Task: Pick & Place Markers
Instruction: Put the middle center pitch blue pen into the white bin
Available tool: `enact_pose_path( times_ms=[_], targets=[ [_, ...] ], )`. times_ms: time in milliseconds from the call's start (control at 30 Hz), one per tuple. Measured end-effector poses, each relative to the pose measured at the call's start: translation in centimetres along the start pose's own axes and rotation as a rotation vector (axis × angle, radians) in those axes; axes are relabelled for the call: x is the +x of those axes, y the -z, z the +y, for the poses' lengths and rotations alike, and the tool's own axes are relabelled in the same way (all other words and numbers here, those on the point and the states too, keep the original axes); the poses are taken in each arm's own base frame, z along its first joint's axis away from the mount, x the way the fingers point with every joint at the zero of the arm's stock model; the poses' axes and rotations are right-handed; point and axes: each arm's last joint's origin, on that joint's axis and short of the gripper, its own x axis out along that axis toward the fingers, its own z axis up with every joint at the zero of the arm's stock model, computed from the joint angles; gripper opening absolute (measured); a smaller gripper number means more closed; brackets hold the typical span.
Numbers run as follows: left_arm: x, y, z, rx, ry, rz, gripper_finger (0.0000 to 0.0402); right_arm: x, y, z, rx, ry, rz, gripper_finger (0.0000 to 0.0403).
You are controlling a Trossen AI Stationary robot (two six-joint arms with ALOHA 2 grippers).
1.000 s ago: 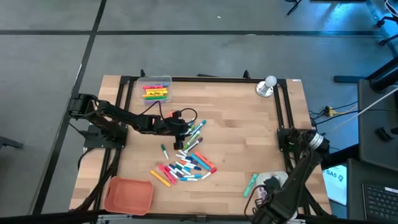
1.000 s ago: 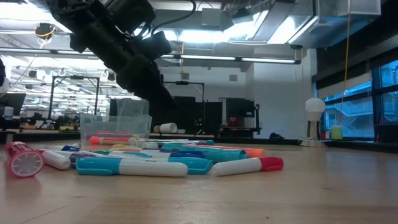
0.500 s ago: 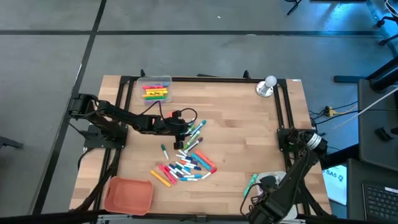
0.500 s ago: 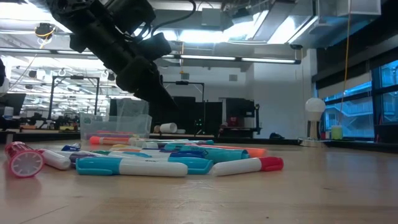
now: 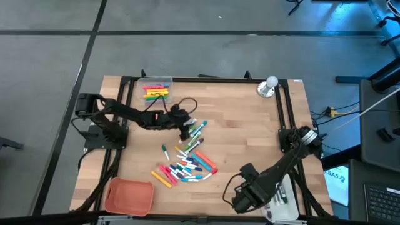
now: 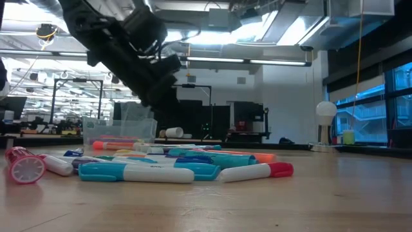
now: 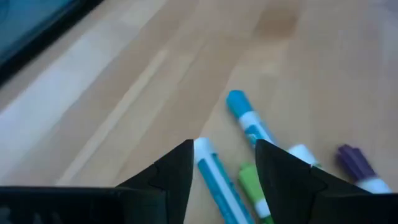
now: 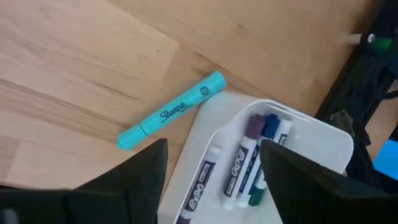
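Observation:
A loose pile of markers (image 5: 187,159) in many colours lies mid-table, also seen in the low view (image 6: 161,169). My left gripper (image 5: 186,132) hovers open at the pile's far end. In the left wrist view its fingers stand on either side of a blue-and-white marker (image 7: 214,174), with a green marker (image 7: 252,190) beside it; I see no touch. My right gripper (image 8: 214,180) hangs open near the front right. It points down over a teal highlighter (image 8: 171,112) lying flat beside a white tray (image 8: 311,137) that holds several markers.
A clear box (image 5: 156,90) with a few markers stands at the far left, and a white bulb-like ball on a silver base (image 5: 269,86) at the far right. An orange tray (image 5: 129,195) sits at the near left corner. Black frame rails run along the table's sides.
My right arm has swung toward the table's left along the near edge and now covers the teal highlighter in the high view. My left gripper has shifted a little toward the far edge at the pile's far end and rolled. No marker has moved.

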Motion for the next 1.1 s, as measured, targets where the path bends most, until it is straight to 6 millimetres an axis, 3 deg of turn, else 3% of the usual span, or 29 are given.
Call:
enact_pose_path(
  times_ms=[400,700,900,1100],
  targets=[
    [3.8,3.0,-0.4,-0.019,-0.007,0.065,0.0161,0.0,-0.3,0.1,0.023,-0.028,-0.098,0.0243],
    [4.3,3.3,-0.2,0.017,-0.009,0.08,0.0077,-0.1,-1.2,0.3,0.033,-0.048,-0.186,0.0243],
    [4.3,3.5,-0.2,0.029,-0.017,0.087,0.0027,-0.3,-4.2,0.8,-0.01,-0.058,-0.39,0.0243],
    [4.1,3.3,-0.3,0.028,-0.003,0.075,0.0016,-0.3,-8.7,1.1,-0.07,-0.001,-0.467,0.0243]
  ],
)
